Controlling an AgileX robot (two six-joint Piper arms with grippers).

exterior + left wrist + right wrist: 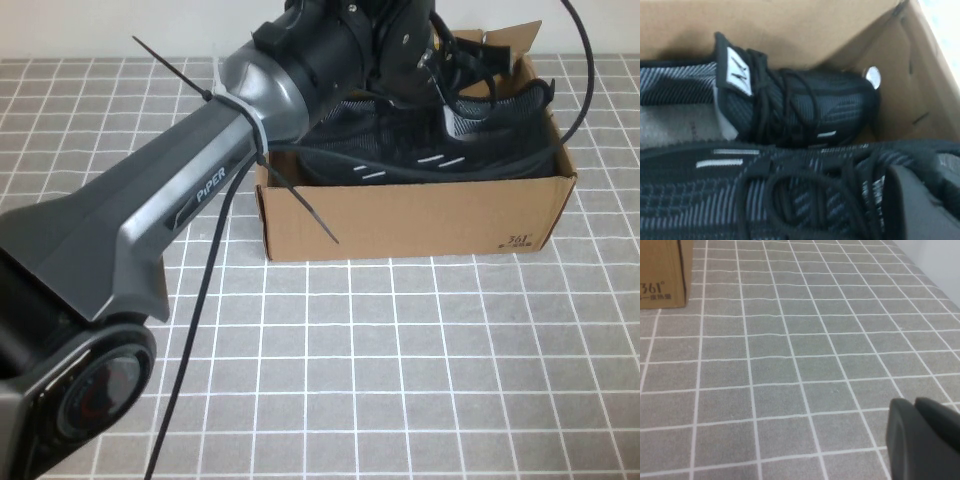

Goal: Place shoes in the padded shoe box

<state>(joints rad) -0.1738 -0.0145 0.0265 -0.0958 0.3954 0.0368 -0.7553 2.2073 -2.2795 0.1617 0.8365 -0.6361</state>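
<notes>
- Reaching over the brown corrugated cardboard shoe box (410, 215), the left arm hangs its left gripper (920, 200) above the box's interior; only one dark finger shows in the wrist view, so I cannot tell whether it grips or is spread.
- Both black knit sneakers with thin white side stripes (440, 150) lie inside the box, side by side; the near one (765, 195) rides high against the box's front wall, the far one (800, 110) sits lower against the back wall.
- The right gripper (922, 440) rests on the grey gridded table mat (790, 365), well apart from the box; its state is also unclear.
- Judged risk: lifting out, the finger could snag the black laces (790, 195) and drag the near sneaker back over the box wall.
- The arm's loose cable could catch an upright flap (505, 40) and tip the box.
</notes>
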